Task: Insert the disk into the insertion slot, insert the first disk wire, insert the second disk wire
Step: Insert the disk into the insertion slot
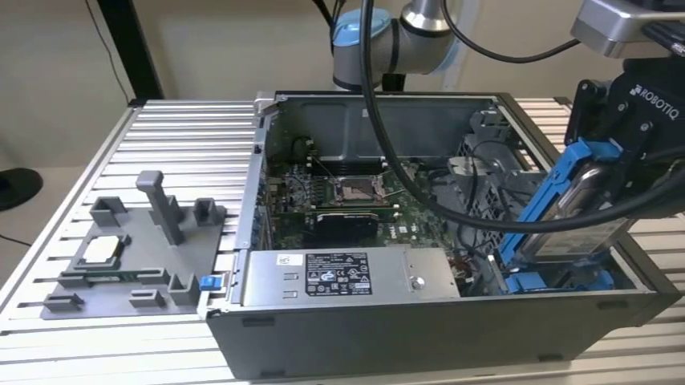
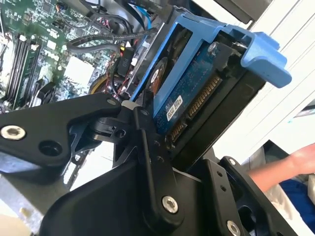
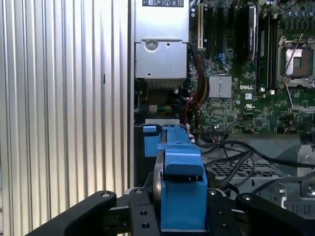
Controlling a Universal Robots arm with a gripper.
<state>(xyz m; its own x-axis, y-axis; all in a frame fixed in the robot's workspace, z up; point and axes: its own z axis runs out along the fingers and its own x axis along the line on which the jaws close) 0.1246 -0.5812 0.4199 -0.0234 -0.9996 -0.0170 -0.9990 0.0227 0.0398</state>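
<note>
I have the disk (image 1: 583,200) in its blue carrier held steeply tilted, its lower end down over the insertion slot (image 1: 557,282) at the corner of the open computer case (image 1: 428,337) on the exterior view's right. I can't tell if they touch. My end effector (image 2: 182,147) is clamped on the disk, fingers (image 3: 143,216) against the carrier's sides. The grey power supply box (image 1: 342,277) sits beside the slot. The case stands on the ribbed counter (image 1: 160,136).
</note>
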